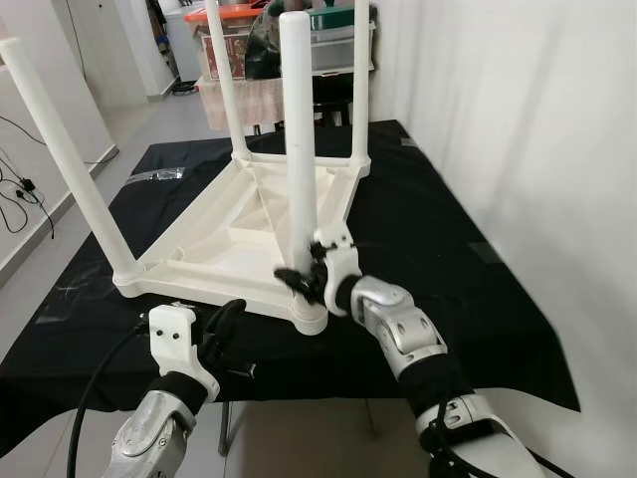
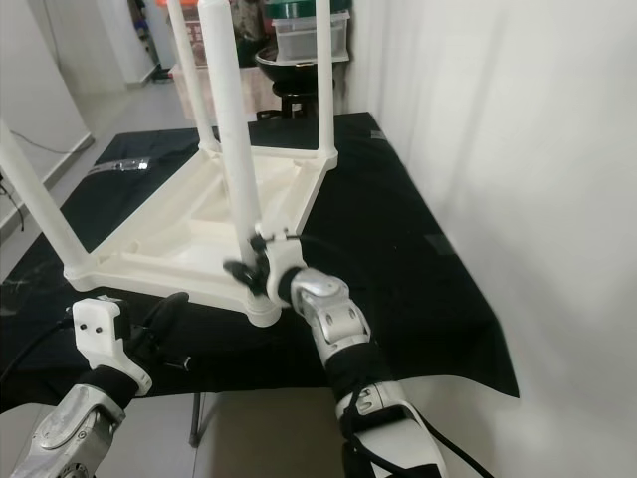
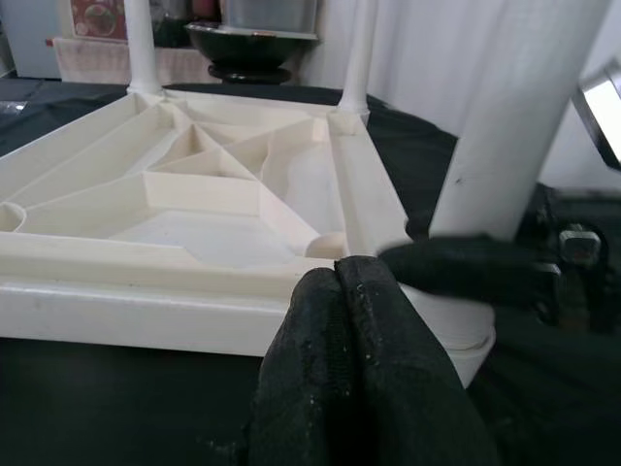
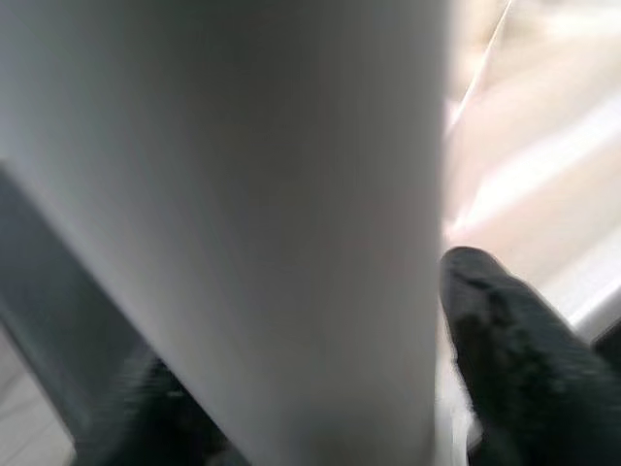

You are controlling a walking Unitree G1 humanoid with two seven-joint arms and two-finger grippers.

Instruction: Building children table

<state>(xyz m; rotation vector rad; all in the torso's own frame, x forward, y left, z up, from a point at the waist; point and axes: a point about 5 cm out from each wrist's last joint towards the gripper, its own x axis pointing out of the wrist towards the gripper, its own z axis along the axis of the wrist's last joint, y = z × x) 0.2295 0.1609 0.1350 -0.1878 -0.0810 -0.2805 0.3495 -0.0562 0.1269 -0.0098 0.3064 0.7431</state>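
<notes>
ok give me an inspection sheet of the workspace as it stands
surface: table under a black cloth, creased, hanging over the near edge.
job's things: white plastic children table lying upside down on the cloth, four legs fitted and pointing up; near right leg stands in its corner socket.
clutter: clear plastic wrapper at the cloth's far left edge.
grippers: right claw shut on the near right leg low down, near its socket; left claw shut, empty, before the tabletop's near edge.
cables: black cable looping along the left arm; black cable on the floor at far left.
surroundings: white wall on the right; storage boxes beyond the table.
</notes>
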